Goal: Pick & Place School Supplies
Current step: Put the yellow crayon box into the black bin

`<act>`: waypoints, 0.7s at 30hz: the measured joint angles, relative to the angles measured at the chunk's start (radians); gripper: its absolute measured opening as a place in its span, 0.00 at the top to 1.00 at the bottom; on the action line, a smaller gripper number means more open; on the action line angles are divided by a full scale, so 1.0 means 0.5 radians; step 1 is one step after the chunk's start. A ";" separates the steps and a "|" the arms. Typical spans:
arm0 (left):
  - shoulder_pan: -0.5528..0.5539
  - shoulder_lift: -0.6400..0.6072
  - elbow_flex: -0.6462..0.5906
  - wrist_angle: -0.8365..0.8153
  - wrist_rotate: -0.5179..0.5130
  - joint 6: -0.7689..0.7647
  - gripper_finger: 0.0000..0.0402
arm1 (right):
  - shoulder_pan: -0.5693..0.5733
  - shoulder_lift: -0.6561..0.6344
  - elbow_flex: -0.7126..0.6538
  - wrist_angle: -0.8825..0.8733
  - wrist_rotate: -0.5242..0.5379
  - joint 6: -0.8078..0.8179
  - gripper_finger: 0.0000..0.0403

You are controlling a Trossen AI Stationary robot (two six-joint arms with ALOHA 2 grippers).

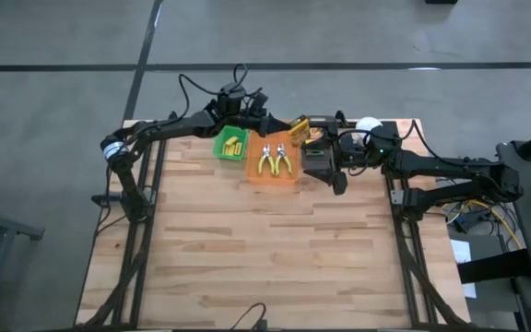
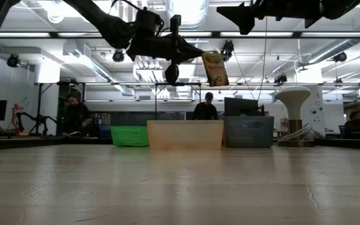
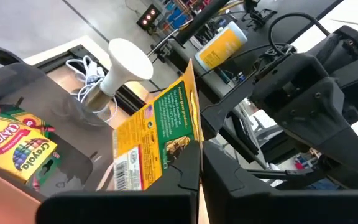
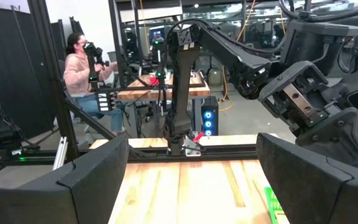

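Left tool (image 3: 194,165) clamped on crayon box (image 3: 157,134)

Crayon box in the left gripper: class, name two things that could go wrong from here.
1. The left gripper pinches the crayon box by one edge, tilted and raised; it might slip.
2. The open right gripper hovers close beside the black tray; the arms could collide on lowering.

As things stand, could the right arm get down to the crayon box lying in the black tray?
Probably yes. The right gripper is open and empty, beside the black tray, and the crayon box in the tray lies uncovered. The left gripper, holding a second crayon box above the trays, crowds the approach.
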 joint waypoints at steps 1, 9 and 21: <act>0.000 0.000 0.000 0.000 0.001 -0.003 0.99 | 0.000 0.000 0.000 0.000 0.001 0.000 0.13; 0.000 0.000 0.000 0.007 0.002 -0.017 0.99 | 0.000 0.000 0.000 0.000 0.000 0.000 0.13; -0.008 0.002 0.001 0.005 -0.034 -0.030 0.99 | 0.000 0.000 0.000 0.000 0.000 0.000 0.13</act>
